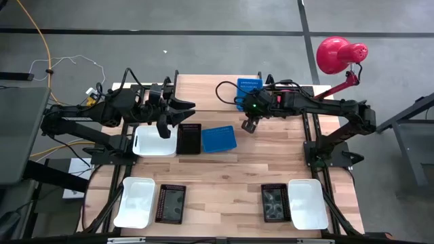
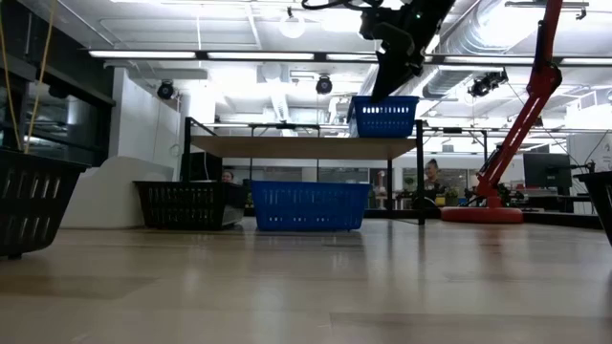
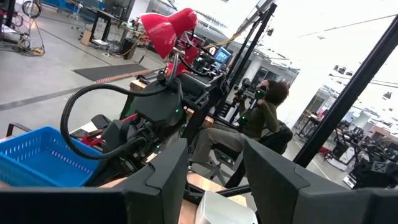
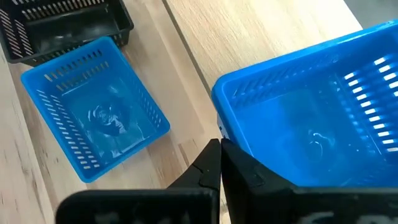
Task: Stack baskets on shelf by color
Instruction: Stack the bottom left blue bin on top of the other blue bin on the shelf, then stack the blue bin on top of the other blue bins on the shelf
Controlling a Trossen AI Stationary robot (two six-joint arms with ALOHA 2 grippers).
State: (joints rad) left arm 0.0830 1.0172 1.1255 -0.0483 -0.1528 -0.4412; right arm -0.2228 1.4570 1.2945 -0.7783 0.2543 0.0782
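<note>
Right gripper (image 4: 219, 163) has its fingers pressed together just off the rim of the blue basket on the shelf (image 4: 311, 124), so that one looks placed. Second blue basket (image 4: 93, 112) waits on the table, beyond those fingertips. Left gripper (image 3: 214, 177) idles, fingers spread.

A robotics lab: exposed ceiling ducts (image 2: 497, 29), more robot rigs (image 3: 367, 168), a seated person (image 3: 261, 118) behind.

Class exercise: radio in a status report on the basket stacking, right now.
Right gripper above the shelf, beside the blue basket on it. Left gripper open over the white basket. Second blue basket on the table. Nothing in the way.
</note>
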